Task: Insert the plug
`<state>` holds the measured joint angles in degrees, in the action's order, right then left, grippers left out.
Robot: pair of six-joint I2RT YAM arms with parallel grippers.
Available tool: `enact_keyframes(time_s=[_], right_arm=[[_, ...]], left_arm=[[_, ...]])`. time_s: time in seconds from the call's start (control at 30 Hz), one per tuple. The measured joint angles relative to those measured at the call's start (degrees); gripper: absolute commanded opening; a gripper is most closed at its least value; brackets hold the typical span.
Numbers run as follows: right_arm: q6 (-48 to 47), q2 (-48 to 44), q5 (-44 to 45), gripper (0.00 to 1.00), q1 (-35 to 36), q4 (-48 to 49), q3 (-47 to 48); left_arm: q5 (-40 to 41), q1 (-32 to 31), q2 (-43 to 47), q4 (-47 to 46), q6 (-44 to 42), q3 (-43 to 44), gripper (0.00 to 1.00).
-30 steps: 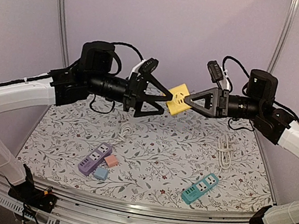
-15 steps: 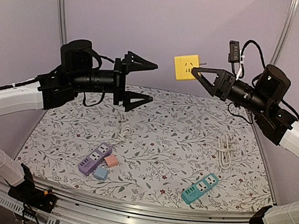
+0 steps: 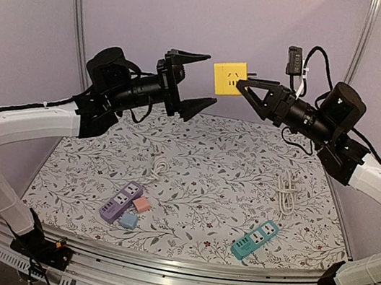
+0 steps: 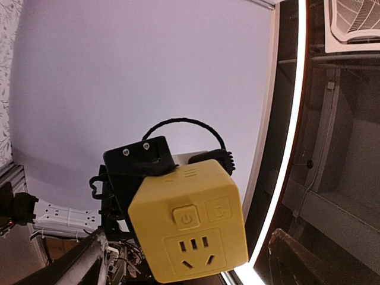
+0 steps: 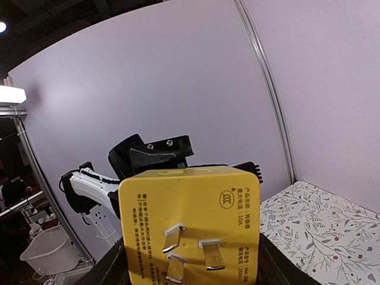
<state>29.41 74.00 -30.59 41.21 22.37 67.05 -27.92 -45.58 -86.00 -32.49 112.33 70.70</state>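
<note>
1. While both arms are hanging up in the air over the table (image 3: pixel 205 189), the right gripper (image 3: pixel 244 91) is pinching the yellow plug cube (image 3: pixel 229 78), clamped down on its right-hand side.
2. The cube is sitting well above the tabletop, just beside the left gripper (image 3: pixel 211 79) and not touching it.
3. That left gripper is gaping wide with nothing in it, and it's pointing at the cube.
4. In the right wrist view the cube's three metal prongs (image 5: pixel 211 254) are facing the camera. In the left wrist view its socket face and two buttons are showing.
5. Down on the floral cloth, a purple power strip (image 3: pixel 120 202) is lying front left, with a small pink block (image 3: pixel 141 205) and a small blue block (image 3: pixel 127 220) right up against it. I can't tell if they're actually touching.
6. A teal power strip (image 3: pixel 255 239) is lying front right, with a white cable (image 3: pixel 286 190) coiling behind it.
7. A second white cable (image 3: pixel 158 166) is lying behind the purple strip.
</note>
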Motion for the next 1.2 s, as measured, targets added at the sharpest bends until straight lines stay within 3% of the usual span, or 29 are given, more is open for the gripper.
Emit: enact_keyframes(time_s=[0.53, 1.03, 1.2], right_arm=[[-1.92, 1.97, -2.62, 0.11, 0.85, 1.66, 0.04], [-4.98, 3.13, -7.45, 0.08, 1.05, 3.76, 0.96], [-5.66, 4.09, -9.14, 0.09, 1.25, 4.15, 0.96]], left_arm=[[-4.22, 0.0, -3.54, -6.12, 2.43, 2.45, 0.76], [-11.74, -0.72, -5.16, -4.79, 2.6, 6.21, 0.71], [-13.55, -1.66, -5.14, -3.74, 2.69, 6.21, 0.52]])
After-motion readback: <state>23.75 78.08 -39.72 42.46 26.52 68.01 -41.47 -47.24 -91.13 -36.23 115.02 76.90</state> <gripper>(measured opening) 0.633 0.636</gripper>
